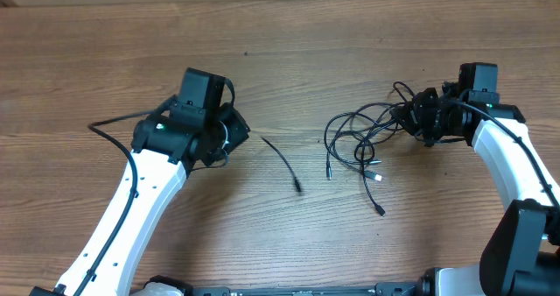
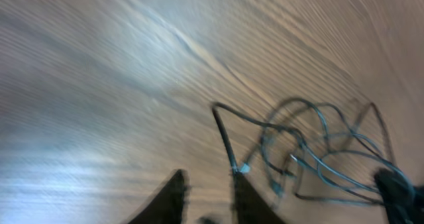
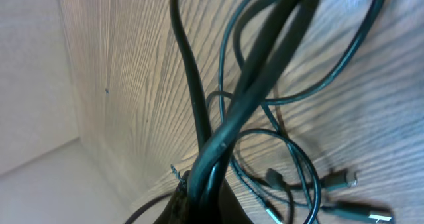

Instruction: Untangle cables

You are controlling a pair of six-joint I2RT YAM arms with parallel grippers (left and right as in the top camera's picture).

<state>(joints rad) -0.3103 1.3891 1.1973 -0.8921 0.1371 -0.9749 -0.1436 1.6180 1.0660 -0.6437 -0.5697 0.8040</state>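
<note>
Right gripper [image 1: 408, 121] is clamping the looped thin black cables [image 3: 226, 128] toward the surface's right edge; left gripper [image 2: 208, 179], jaws slightly parted, is hovering beside a loose black cord [image 1: 282, 160] slanting nearward.

Your overhead view is evenly lit and sharp. The counter [image 1: 280, 51] shows its grain clearly, and only soft, faint shadows lie beside the arms [image 1: 144, 186]. Your left wrist view is smeared with motion blur. A pale sheen of glare crosses the counter's upper left, and the cables [image 2: 303, 144] and the dark fingers [image 2: 248, 199] at the bottom edge look fuzzy. In your right wrist view the nearest cables are fairly sharp.
</note>
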